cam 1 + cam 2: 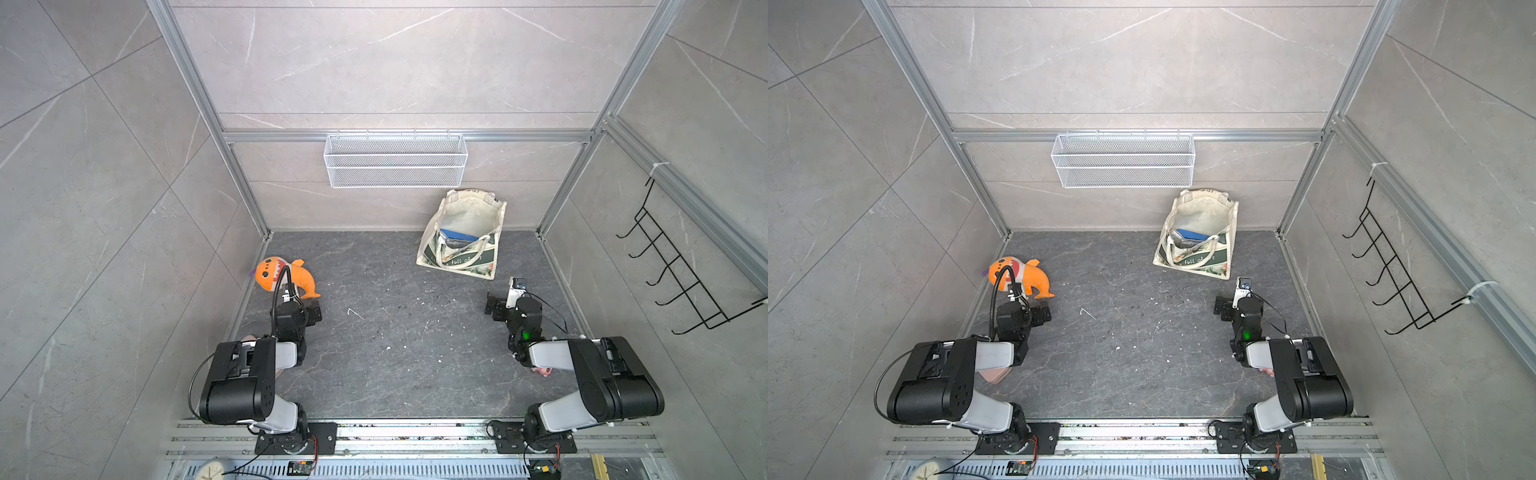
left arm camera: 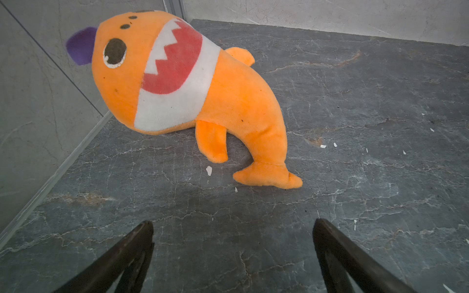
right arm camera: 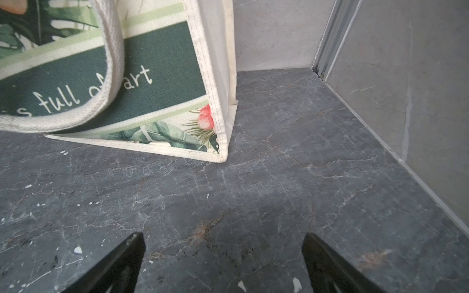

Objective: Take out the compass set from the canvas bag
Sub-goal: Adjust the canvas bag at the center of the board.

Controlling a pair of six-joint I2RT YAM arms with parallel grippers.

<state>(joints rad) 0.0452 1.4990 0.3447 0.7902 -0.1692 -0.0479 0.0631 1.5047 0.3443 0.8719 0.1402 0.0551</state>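
- Bag (image 1: 471, 214) (image 1: 1204, 214) stands at the far right of the worktop (image 1: 395, 340), near the rear wall, mouth open upward.
- Its green panel w/ white lettering faces the arms; one handle droops over that panel.
- Inside the mouth, in both top views: a flat blue case (image 1: 459, 236) (image 1: 1192, 236) — can't tell if it's the compass set.
- Right fingers (image 1: 494, 303): spread wide, holding nothing, low over bare worktop.
- They sit just in front of the bag's near right corner (image 3: 220, 152), not touching it.
- Left fingers (image 1: 313, 311): also spread wide, empty, low over the worktop on the left side.
- They point at an orange shark (image 1: 282, 276) (image 2: 215, 101) lying by the left wall — near it, but apart.
- White wire basket (image 1: 395, 160) hangs on the rear wall, above & left of the bag.
- Black hook rack (image 1: 681, 270) hangs on the right wall.
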